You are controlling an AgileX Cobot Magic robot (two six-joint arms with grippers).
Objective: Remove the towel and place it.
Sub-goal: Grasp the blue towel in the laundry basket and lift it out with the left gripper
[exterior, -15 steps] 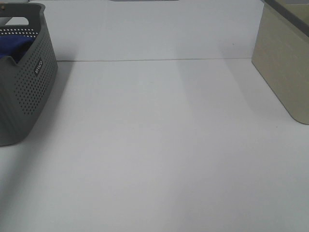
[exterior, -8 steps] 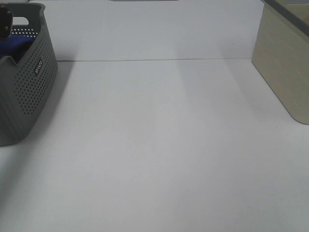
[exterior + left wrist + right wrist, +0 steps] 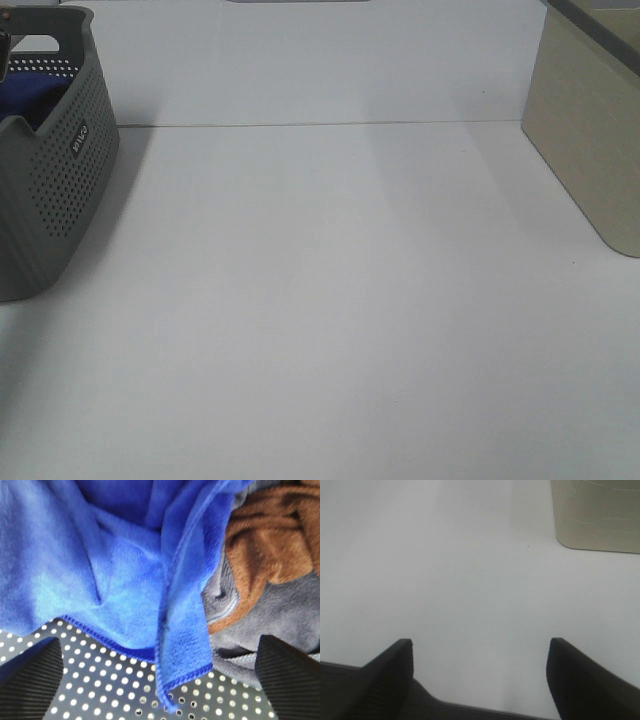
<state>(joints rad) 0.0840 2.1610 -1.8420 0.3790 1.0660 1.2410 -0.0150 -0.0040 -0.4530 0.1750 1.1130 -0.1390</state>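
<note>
The towel is a crumpled royal-blue plush cloth with a stitched edge, lying in the grey perforated basket at the table's far left. One fold hangs against the dotted basket wall. In the exterior view only a blue patch of towel shows above the rim. My left gripper hangs open just above the towel, one finger at each side, holding nothing. My right gripper is open over bare white table and does not show in the exterior view.
A brown cloth and a grey cloth lie beside the towel in the basket. A beige box stands at the table's right edge, its corner ahead of the right gripper. A white wall backs the table.
A dark part of the left gripper showed above the basket's far rim half a second ago; now only a sliver remains at the picture's left edge. The right arm has not moved.
</note>
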